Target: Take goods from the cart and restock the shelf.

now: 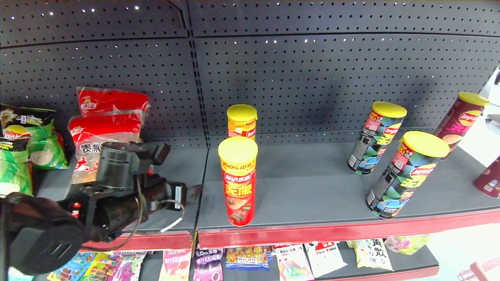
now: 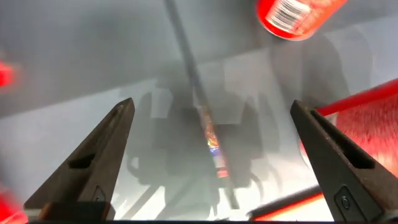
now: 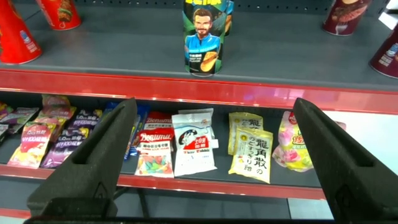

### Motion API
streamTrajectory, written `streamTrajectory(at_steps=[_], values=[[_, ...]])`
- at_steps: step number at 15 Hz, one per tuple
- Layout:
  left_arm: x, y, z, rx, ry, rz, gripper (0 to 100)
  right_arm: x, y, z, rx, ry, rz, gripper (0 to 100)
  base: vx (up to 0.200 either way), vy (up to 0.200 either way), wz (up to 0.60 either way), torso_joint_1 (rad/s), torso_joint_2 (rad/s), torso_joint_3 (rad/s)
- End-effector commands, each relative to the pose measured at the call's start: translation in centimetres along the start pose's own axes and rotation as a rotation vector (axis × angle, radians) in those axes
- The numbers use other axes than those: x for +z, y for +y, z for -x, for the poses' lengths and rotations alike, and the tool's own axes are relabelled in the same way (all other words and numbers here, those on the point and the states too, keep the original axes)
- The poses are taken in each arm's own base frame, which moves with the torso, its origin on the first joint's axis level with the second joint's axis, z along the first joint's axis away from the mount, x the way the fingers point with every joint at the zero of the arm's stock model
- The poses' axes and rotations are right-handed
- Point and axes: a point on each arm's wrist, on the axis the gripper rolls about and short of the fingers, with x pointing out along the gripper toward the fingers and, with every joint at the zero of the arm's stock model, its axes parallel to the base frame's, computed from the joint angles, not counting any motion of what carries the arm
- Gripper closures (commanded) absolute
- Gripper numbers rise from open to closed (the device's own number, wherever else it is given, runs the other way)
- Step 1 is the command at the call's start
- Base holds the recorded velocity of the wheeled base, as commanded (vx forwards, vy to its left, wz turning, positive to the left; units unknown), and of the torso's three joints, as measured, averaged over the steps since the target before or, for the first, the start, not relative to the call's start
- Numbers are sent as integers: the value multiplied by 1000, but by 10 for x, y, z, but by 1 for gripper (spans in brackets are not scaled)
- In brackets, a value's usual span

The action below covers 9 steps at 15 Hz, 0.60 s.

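Note:
On the grey shelf stand two red chip cans with yellow lids, one in front and one behind it. Two dark patterned cans stand to the right, with a maroon can beyond them. My left gripper hangs low over the shelf's front, just left of the front red can, open and empty. In the left wrist view the left gripper faces bare shelf, with a red can past it. My right gripper is open and empty in front of the shelf edge, facing a dark can.
Red snack bags and green chip bags fill the shelf's left end. Another maroon can stands at the right edge. The lower shelf holds several snack packs. A red lip runs along the shelf's front.

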Motion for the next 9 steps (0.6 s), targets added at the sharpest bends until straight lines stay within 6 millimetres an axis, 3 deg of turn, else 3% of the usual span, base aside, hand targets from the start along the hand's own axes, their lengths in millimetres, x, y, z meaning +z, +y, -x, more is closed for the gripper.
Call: streamTrajectory(at_steps=[1, 4, 5, 6, 7, 9], values=[[-13, 24, 68, 39, -50, 1, 0, 0, 0, 0, 4, 0, 0, 0, 0, 0, 0, 0, 0, 0], [-29, 38, 140, 72, -23, -76, 0, 4, 0, 2, -5, -12, 7, 0, 0, 0, 0, 0, 0, 0], [-39, 41, 179, 13, -15, -99, 0, 13, -1, 1, -13, -2, 9, 0, 0, 0, 0, 0, 0, 0], [-45, 41, 193, -23, 1, -105, 0, 16, -1, 0, -13, 10, 11, 0, 0, 0, 0, 0, 0, 0], [-58, 44, 224, -64, 14, -95, 0, 15, 0, -3, -21, 43, 18, 0, 0, 0, 0, 0, 0, 0], [-62, 45, 233, -51, -21, -76, 0, 3, 1, -9, 17, 106, 40, 0, 0, 0, 0, 0, 0, 0]])
